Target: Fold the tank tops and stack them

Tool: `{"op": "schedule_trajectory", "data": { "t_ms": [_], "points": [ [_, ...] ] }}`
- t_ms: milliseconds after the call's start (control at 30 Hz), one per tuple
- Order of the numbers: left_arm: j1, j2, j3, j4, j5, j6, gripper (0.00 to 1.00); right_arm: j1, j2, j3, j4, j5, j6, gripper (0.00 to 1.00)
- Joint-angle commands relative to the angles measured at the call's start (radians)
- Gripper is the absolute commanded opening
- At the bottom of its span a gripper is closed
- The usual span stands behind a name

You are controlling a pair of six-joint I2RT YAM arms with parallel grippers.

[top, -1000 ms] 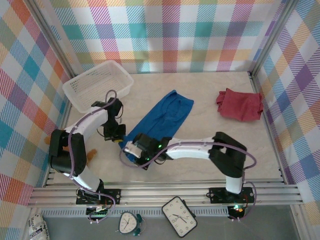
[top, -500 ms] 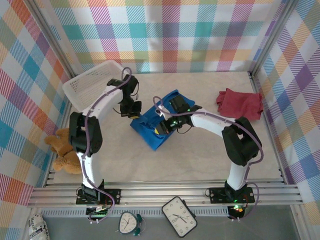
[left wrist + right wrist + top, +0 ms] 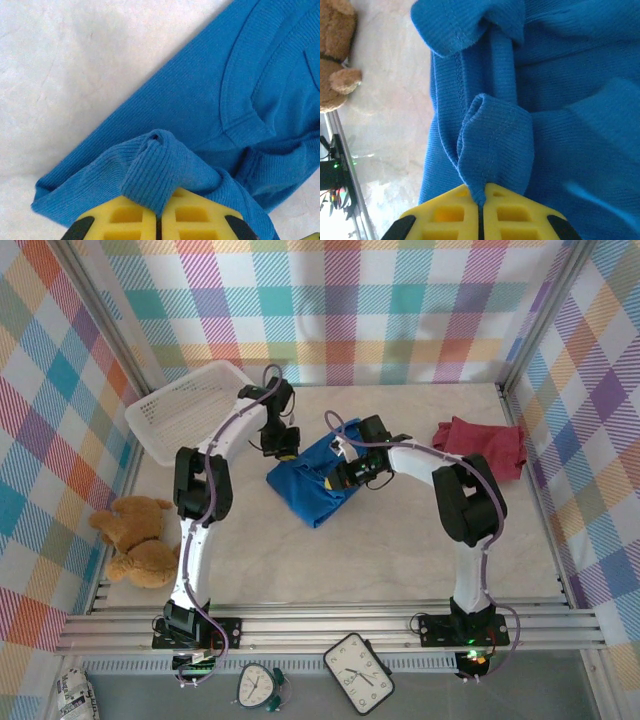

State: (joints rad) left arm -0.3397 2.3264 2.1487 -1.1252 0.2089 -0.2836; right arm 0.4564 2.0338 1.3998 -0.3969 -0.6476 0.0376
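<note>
The bright blue tank top (image 3: 309,496) lies doubled over in the middle of the table, its lower end laid back over its upper part. My left gripper (image 3: 287,453) is at its far left edge, shut on a pinched ridge of ribbed blue cloth (image 3: 150,175). My right gripper (image 3: 342,477) is at its right side, shut on a hemmed fold of the same top (image 3: 492,145). A dark red tank top (image 3: 480,449) sits folded at the far right, away from both grippers.
A white mesh basket (image 3: 192,410) stands at the far left by the wall. A brown teddy bear (image 3: 135,540) lies at the left edge (image 3: 335,60). Bare tabletop (image 3: 400,550) stretches in front of the blue top. Plaid walls enclose three sides.
Both grippers carried the near end of the blue top away from the arm bases and over its far part, folding it. The left arm stretched out, uncovering the teddy bear.
</note>
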Motion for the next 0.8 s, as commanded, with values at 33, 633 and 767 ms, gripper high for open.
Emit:
{"op": "schedule_trajectory", "data": {
  "t_ms": [33, 633, 767],
  "points": [
    [0.004, 0.067, 0.090, -0.007, 0.009, -0.026, 0.16, -0.028, 0.052, 0.040, -0.002, -0.003, -0.004, 0.09],
    [0.011, 0.006, 0.166, 0.103, 0.007, -0.020, 0.49, -0.050, -0.105, -0.048, 0.077, 0.476, -0.018, 0.38],
    [0.013, -0.021, 0.188, 0.012, -0.025, 0.006, 0.50, -0.041, -0.171, -0.098, 0.131, 0.470, -0.072, 0.42]
  ]
}}
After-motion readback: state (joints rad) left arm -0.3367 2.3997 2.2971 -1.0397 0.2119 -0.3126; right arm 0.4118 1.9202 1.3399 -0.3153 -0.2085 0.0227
